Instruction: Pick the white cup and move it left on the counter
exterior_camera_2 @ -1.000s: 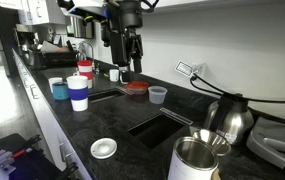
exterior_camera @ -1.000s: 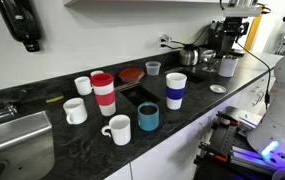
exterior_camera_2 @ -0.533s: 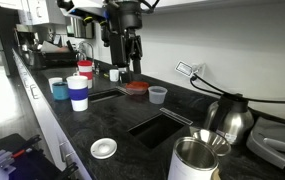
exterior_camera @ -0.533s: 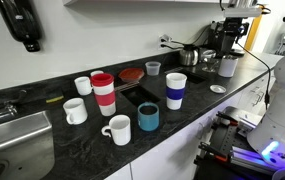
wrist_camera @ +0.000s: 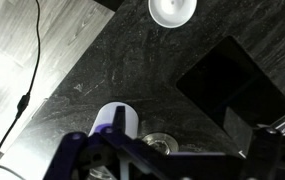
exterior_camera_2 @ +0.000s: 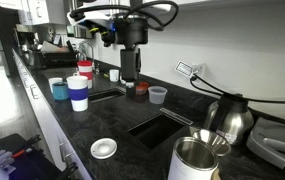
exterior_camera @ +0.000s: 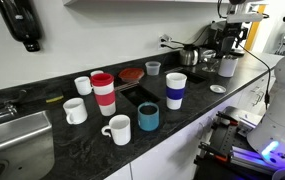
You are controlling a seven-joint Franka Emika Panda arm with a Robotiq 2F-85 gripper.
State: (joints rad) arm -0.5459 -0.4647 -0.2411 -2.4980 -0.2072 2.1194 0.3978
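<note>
Closest to me on the counter are a shiny steel jug and a small white round dish. A little further along stands the tall white-and-blue tumbler. The wrist view looks down on the small white dish, so I think the robot's hand is high up over the front part of the counter.

The gripper hangs in the air. In the wrist view its two fingers seem to stand far apart at the bottom edge, with nothing held between them. It is blurry there, so I am not fully sure.

Further back, close to the wall, sits the white cup. It is small and pale and has no handle. It stands upright just beside a red plate. In an exterior view the cup is the one nearest the wall. The gripper is well apart from it.

I think this cup is light. I cannot see inside it. Its sides look smooth, so it could slip, and it may squash if squeezed too hard. A good place to hold it is around the middle of its sides, coming down from above. The red plate is very close, so the fingers need care on that side.
</note>
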